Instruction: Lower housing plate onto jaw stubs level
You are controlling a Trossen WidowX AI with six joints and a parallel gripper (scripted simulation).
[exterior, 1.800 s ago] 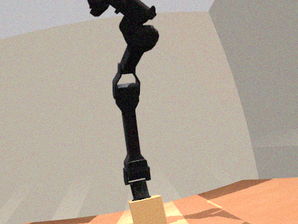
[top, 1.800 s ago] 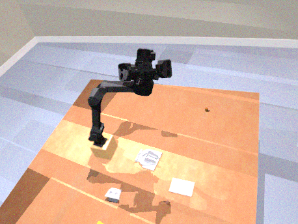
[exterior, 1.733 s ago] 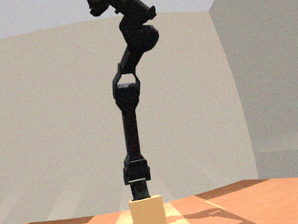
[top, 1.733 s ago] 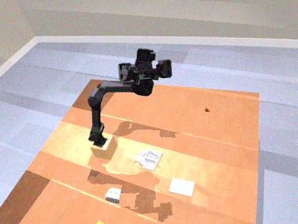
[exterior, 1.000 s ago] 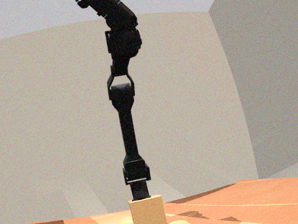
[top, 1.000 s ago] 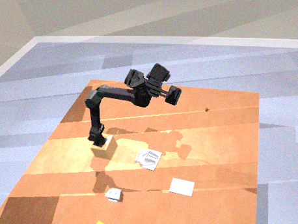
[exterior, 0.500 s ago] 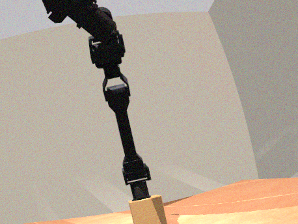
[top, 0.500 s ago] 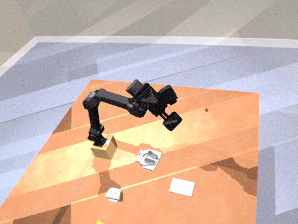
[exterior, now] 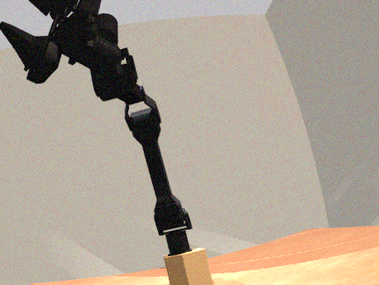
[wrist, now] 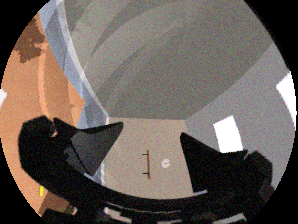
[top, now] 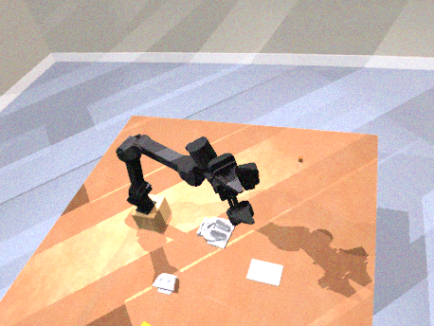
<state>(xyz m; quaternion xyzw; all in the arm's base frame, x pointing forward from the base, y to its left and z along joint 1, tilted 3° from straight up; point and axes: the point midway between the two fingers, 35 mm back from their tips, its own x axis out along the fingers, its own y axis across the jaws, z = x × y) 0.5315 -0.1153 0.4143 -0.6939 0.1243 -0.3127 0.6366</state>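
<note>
My gripper (top: 255, 199) (wrist: 152, 131) is open and empty. It is raised well above the table, tilted forward with its fingers apart. A white base with two grey jaw shapes (top: 217, 232) lies on the table, below the gripper and slightly left of it in the top view. A flat white rectangular plate (top: 265, 272) lies apart from it, nearer the front. A smaller white piece with small marks on top (top: 166, 282) sits at the front left. Which of these is the housing plate I cannot tell. The wrist view shows mostly walls and floor, with no jaws between the fingers.
The arm's wooden base block (top: 151, 218) (exterior: 188, 267) stands left of the jaw piece. A small brown cube (top: 300, 159) lies at the far right of the table. A yellow thing (top: 146, 324) (wrist: 41, 190) shows at the front edge of view.
</note>
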